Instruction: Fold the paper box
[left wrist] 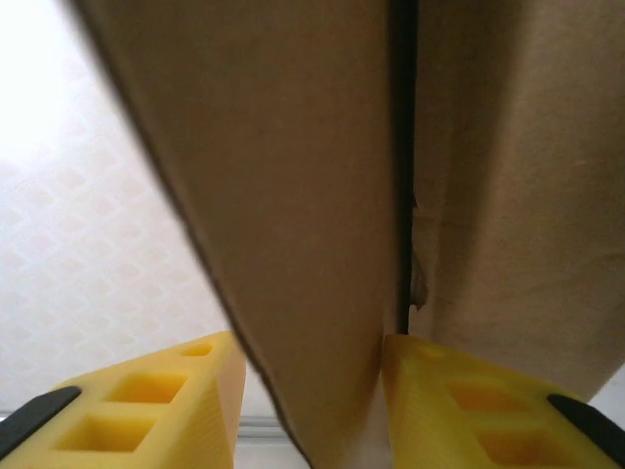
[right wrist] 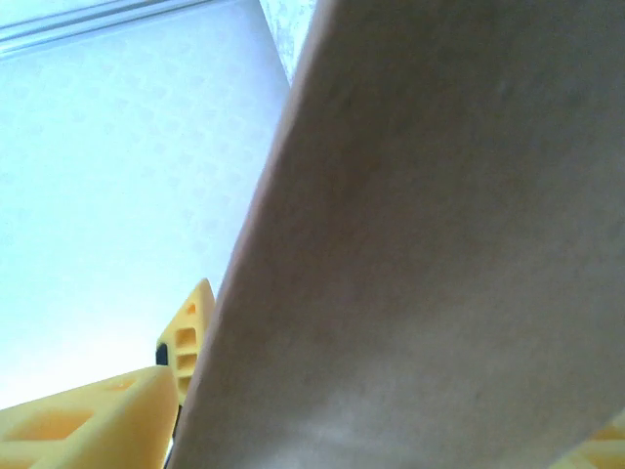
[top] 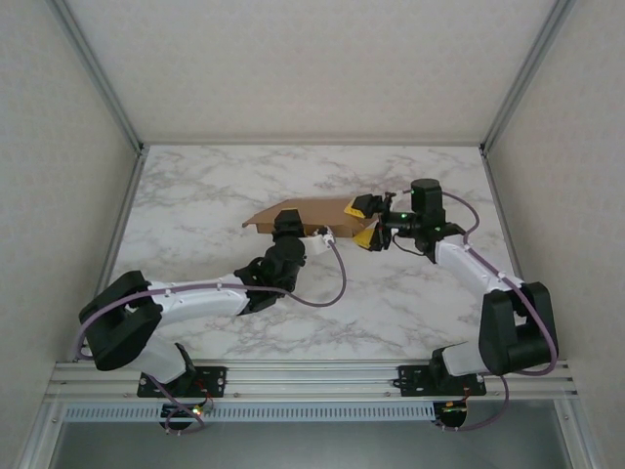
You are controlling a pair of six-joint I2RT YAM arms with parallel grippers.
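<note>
While the left gripper straddles a smooth brown cardboard flap of the box, the right gripper gapes around its edge; veined marble table, pale walls.

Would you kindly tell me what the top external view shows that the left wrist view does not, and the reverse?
Top external: the marble table, the left arm and right arm, the box mid-table, and the right gripper with yellow fingers spread at the box's right end.
Left wrist: a close look at the left gripper straddling a cardboard panel, one finger touching it, and a dark seam between two panels.
Both: the brown box with the left gripper at it.
</note>
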